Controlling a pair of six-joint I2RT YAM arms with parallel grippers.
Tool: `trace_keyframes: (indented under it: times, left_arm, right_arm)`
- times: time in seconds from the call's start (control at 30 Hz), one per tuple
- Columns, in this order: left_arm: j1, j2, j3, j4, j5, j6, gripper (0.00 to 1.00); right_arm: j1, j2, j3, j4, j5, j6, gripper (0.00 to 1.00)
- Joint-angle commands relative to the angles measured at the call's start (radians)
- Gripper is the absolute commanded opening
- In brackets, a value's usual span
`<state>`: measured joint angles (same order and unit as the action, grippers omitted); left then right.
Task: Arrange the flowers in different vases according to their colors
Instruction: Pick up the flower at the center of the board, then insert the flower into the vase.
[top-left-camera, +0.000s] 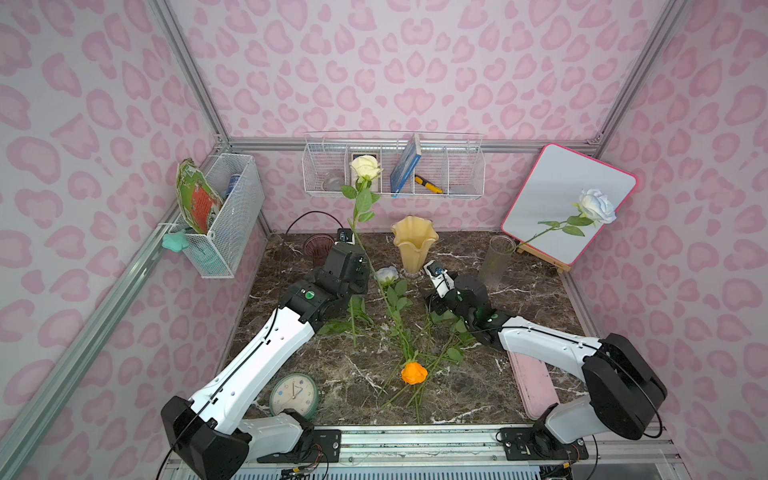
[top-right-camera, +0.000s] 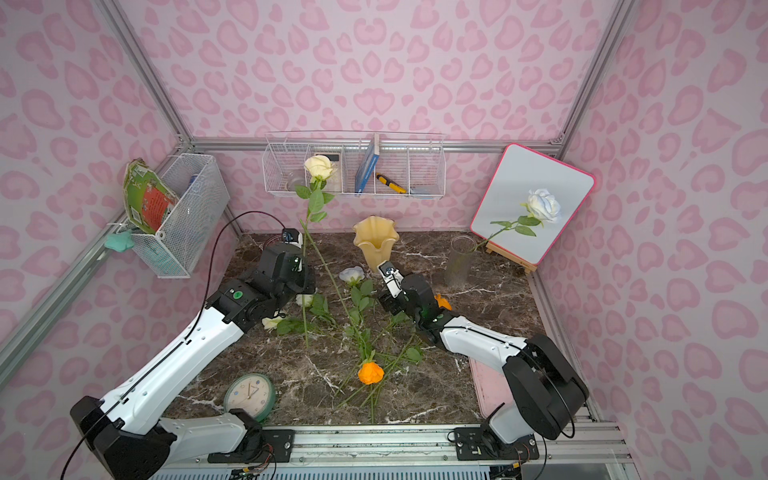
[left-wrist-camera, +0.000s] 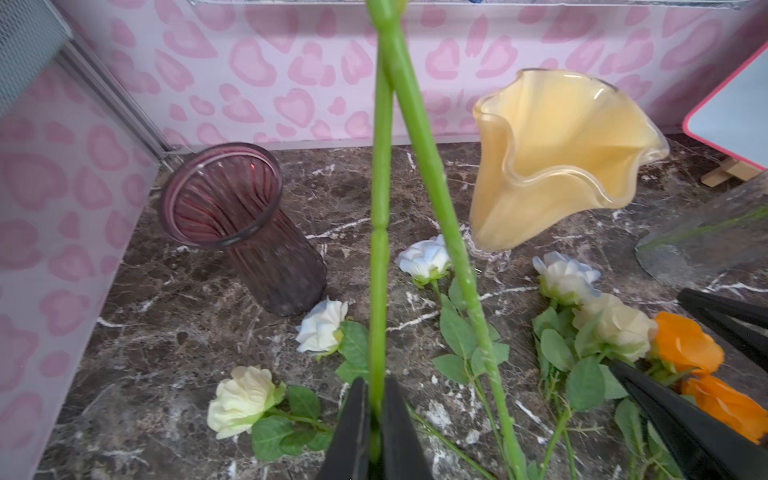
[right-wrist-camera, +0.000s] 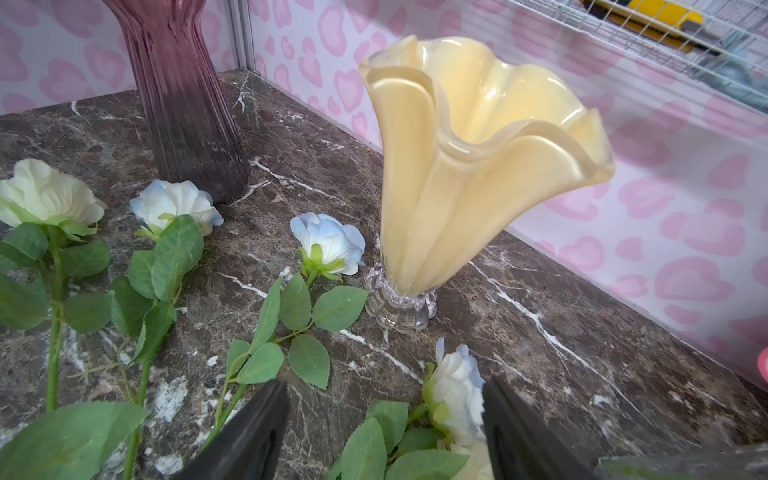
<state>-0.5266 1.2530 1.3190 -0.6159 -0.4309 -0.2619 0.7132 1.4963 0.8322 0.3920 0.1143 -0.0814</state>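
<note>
No brand or label could be read: the blue book (top-left-camera: 406, 165) in the wall basket (top-left-camera: 465, 172), the green-and-red card (top-left-camera: 195, 199) in the side basket and the clock (top-left-camera: 294, 394) face all showed print too small to make out.

Taking the yellow vase (top-left-camera: 414, 245) as landmark: the purple ribbed vase (left-wrist-camera: 245, 232) stood well to its left near the back corner, mostly hidden behind the left arm in both top views. The clear cylinder vase (top-left-camera: 494, 262) stood to its right, already holding one pale-blue rose (top-left-camera: 596, 205) that leaned out over the whiteboard (top-left-camera: 552, 195).

The left gripper (left-wrist-camera: 376, 432) was clenched on the green stem of a cream rose (top-left-camera: 365, 167), lifted between the purple and yellow vases with its head up against the wall basket. The right gripper (right-wrist-camera: 384, 432) stood released, jaws spread, just in front of the yellow vase, over a pale-blue rose (right-wrist-camera: 455, 390) lying on the marble.

Other roses lay in a crossed heap in front of the yellow vase; an orange rose (top-left-camera: 414, 372) was the nearest to the front edge. Bare marble table (top-left-camera: 532, 299) showed to the right of the heap, with a pink tray (top-left-camera: 536, 386) by the right edge.
</note>
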Motion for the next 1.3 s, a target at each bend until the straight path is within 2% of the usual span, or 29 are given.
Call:
trace_keyframes:
  times: [0.0, 0.3, 0.47, 0.73, 1.0, 1.27]
  left_arm:
    - [0.043, -0.012, 0.037, 0.012, -0.028, 0.090, 0.00]
    - [0.167, 0.039, 0.215, 0.042, -0.015, 0.199, 0.00]
    - [0.198, 0.060, 0.269, 0.084, -0.005, 0.237, 0.00]
    - [0.315, 0.048, 0.223, 0.325, 0.035, 0.245, 0.00]
    - [0.371, 0.187, 0.259, 0.586, 0.084, 0.286, 0.00]
    - [0.432, 0.314, 0.272, 0.774, 0.116, 0.291, 0.00]
  right_arm:
    - [-0.008, -0.001, 0.009, 0.002, -0.016, 0.022, 0.76]
    - [-0.027, 0.001, 0.018, 0.014, -0.039, 0.023, 0.76]
    - [-0.029, 0.008, 0.032, 0.014, -0.057, 0.023, 0.76]
    - [-0.029, 0.020, 0.030, 0.028, -0.066, 0.014, 0.76]
    - [-0.027, 0.029, 0.035, 0.038, -0.098, 0.024, 0.76]
    - [-0.018, 0.010, 0.011, 0.027, -0.162, 0.017, 0.77]
